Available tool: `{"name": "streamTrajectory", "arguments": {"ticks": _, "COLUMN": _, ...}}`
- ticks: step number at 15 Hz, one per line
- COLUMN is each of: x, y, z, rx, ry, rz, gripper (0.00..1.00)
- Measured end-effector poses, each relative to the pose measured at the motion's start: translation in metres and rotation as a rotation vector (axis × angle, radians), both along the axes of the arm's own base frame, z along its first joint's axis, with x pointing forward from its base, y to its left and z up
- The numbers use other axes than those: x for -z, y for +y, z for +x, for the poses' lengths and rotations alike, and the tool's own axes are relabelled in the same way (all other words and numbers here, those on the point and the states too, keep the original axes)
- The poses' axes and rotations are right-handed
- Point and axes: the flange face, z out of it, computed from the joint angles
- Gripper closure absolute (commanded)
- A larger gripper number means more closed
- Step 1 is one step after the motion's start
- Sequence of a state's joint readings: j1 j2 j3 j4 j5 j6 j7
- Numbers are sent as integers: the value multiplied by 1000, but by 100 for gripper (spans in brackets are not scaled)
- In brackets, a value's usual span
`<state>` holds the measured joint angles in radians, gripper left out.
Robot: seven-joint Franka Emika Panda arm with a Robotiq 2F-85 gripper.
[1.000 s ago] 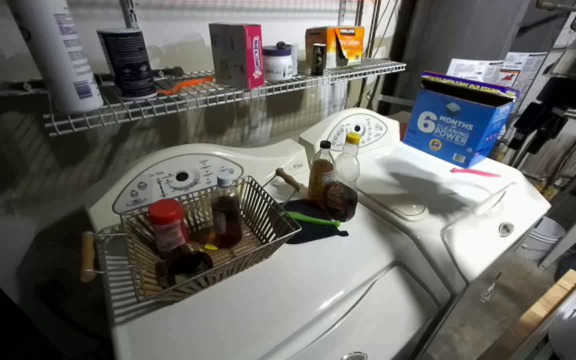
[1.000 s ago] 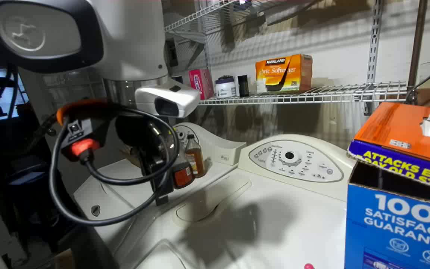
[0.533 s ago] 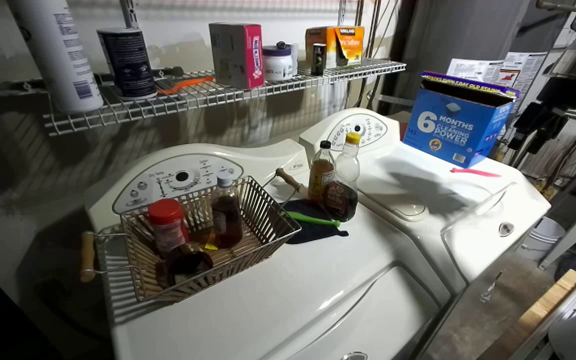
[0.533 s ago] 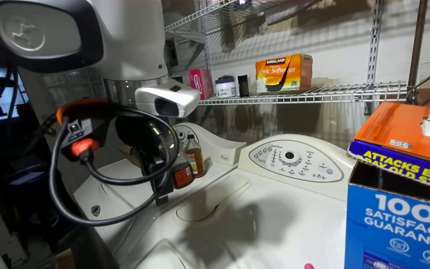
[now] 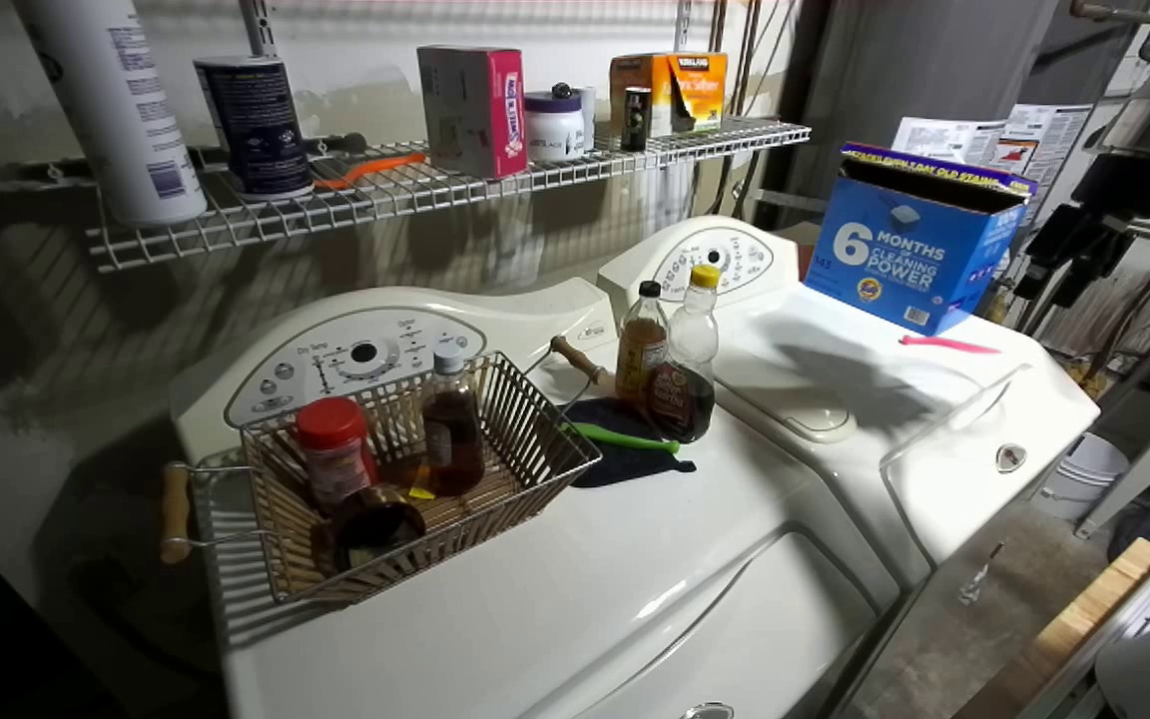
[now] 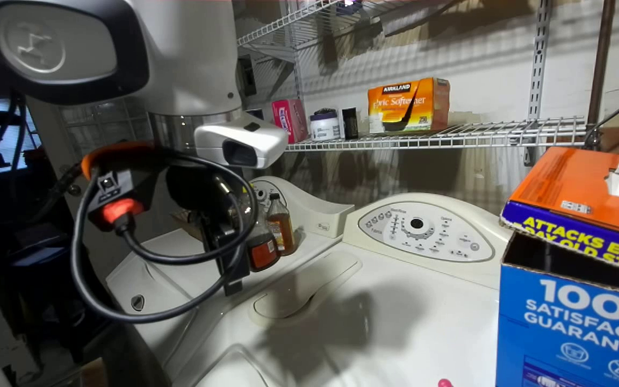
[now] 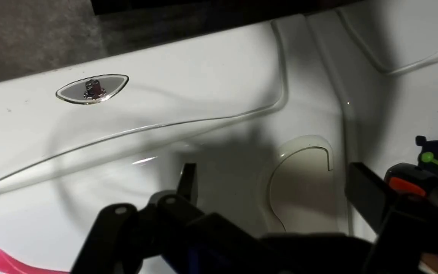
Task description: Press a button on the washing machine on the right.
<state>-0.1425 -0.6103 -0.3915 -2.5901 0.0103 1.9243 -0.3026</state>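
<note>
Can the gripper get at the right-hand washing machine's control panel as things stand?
Probably yes: in an exterior view the control panel shows whole, with the blue box to one side. The blue box appears beside the open gripper, so moving away from it seems wise.

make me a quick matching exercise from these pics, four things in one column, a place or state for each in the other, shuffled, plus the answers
Things
1. washing machine
2. hand
3. wire basket
4. fabric softener box

Places and states
A. standing on a wire shelf
B. bearing a blue box
C. holding a red-lidded jar
D. jaws apart

Right pairs
1-B
2-D
3-C
4-A
</note>
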Motion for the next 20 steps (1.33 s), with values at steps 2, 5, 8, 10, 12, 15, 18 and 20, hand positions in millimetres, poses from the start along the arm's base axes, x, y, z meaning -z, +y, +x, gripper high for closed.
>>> {"name": "streamTrajectory", "arguments": {"ticks": 2, "x": -1, "y": 7, "z": 6, "rx": -26, "ry": -6, "rz": -18, "gripper": 0}}
{"name": "streamTrajectory", "arguments": {"ticks": 5, "x": -2, "y": 29, "z": 32, "rx": -95, "ry": -33, "rz": -65, "gripper": 0}}
{"name": "streamTrajectory", "arguments": {"ticks": 8, "x": 3, "y": 43, "z": 70, "rx": -160, "ry": -63, "rz": -113, "gripper": 0}}
{"name": "streamTrajectory", "arguments": {"ticks": 10, "x": 12, "y": 44, "z": 98, "rx": -193, "ry": -83, "rz": -142, "gripper": 0}}
{"name": "streamTrajectory", "arguments": {"ticks": 12, "x": 23, "y": 45, "z": 128, "rx": -215, "ry": -104, "rz": -160, "gripper": 0}}
{"name": "streamTrajectory", "arguments": {"ticks": 15, "x": 37, "y": 54, "z": 175, "rx": -218, "ry": -150, "rz": -175, "gripper": 0}}
{"name": "streamTrajectory", "arguments": {"ticks": 18, "x": 47, "y": 61, "z": 219, "rx": -220, "ry": -194, "rz": -203, "gripper": 0}}
{"name": "streamTrajectory", "arguments": {"ticks": 20, "x": 51, "y": 56, "z": 242, "rx": -212, "ry": -225, "rz": -228, "gripper": 27}}
